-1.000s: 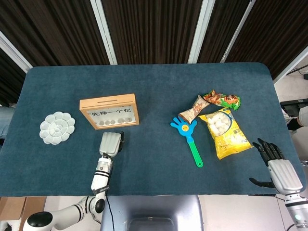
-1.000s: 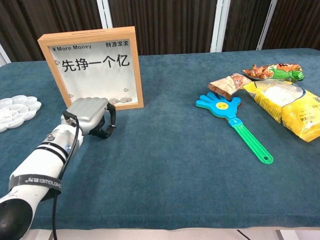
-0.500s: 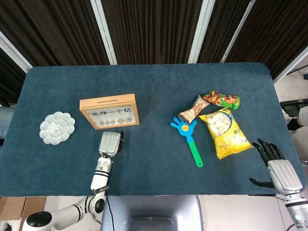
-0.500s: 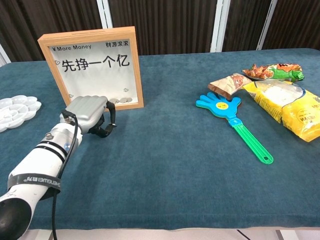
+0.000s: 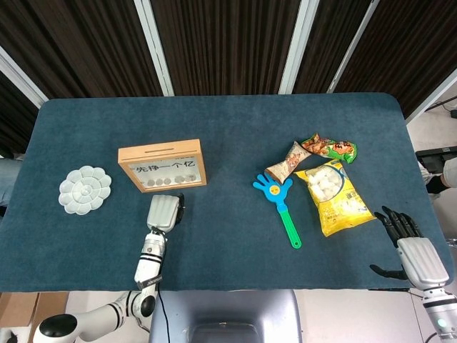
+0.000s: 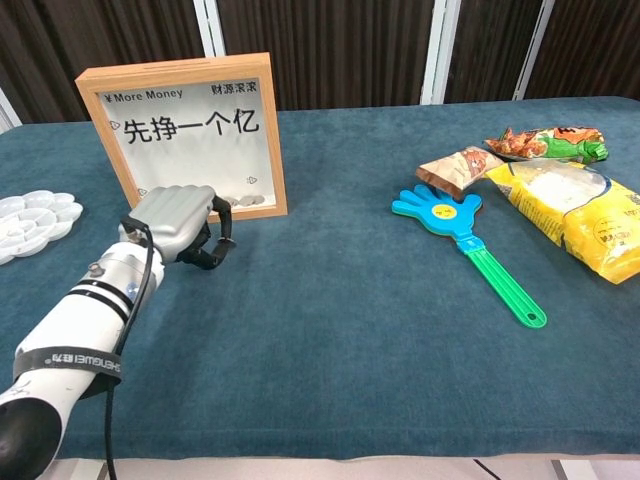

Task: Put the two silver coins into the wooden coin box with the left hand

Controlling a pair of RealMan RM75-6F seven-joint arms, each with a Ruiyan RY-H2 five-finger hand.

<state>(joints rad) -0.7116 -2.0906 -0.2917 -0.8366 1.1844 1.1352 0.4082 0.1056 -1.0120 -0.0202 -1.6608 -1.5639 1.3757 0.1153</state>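
The wooden coin box (image 5: 162, 165) (image 6: 186, 135) stands upright at the table's left middle, with a slot in its top edge. Several silver coins (image 5: 168, 181) (image 6: 246, 201) lie behind its window at the bottom. Just in front of the box is my left hand (image 5: 164, 213) (image 6: 178, 225), knuckles up and fingers curled downward. I cannot see what is under the fingers. No loose coin shows on the cloth. My right hand (image 5: 410, 246) is held above the table's front right edge, fingers spread and holding nothing.
A white flower-shaped palette (image 5: 85, 189) (image 6: 30, 220) lies left of the box. To the right are a blue hand clapper with a green handle (image 5: 280, 205) (image 6: 470, 240), a yellow snack bag (image 5: 330, 194) (image 6: 575, 215) and two smaller snack packets (image 5: 330, 148) (image 5: 284, 165).
My left hand has risen slightly, fingers staying curled. The right hand has not moved.
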